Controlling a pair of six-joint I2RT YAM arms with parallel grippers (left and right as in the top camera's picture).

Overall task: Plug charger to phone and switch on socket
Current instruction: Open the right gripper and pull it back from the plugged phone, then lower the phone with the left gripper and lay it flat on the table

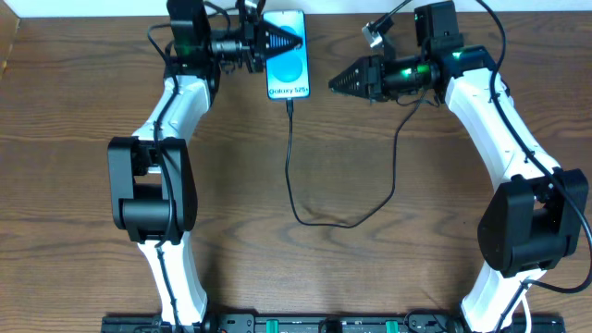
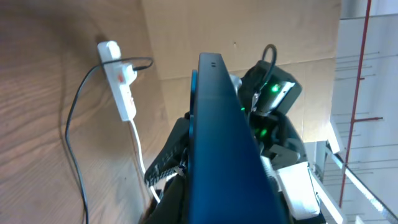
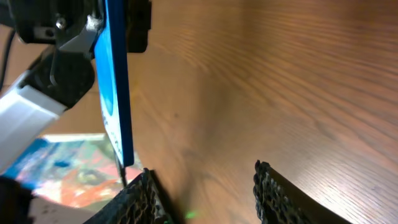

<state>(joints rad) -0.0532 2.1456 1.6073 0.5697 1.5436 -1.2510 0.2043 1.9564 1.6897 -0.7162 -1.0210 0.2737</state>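
Overhead, the phone [image 1: 289, 74] is clamped by the left gripper [image 1: 291, 42] at the far middle, and the charger [image 1: 288, 153] looks plugged in. The right gripper [image 1: 335, 86] is held with jaws apart, empty. The socket [image 2: 119, 81] is likely yet to be switched.

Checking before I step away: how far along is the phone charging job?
Done, it seems: the cable sits in the bottom of the phone. In hand: left jaws grip the phone; right jaws stand open, empty. Remaining: pressing the switch on the power strip.
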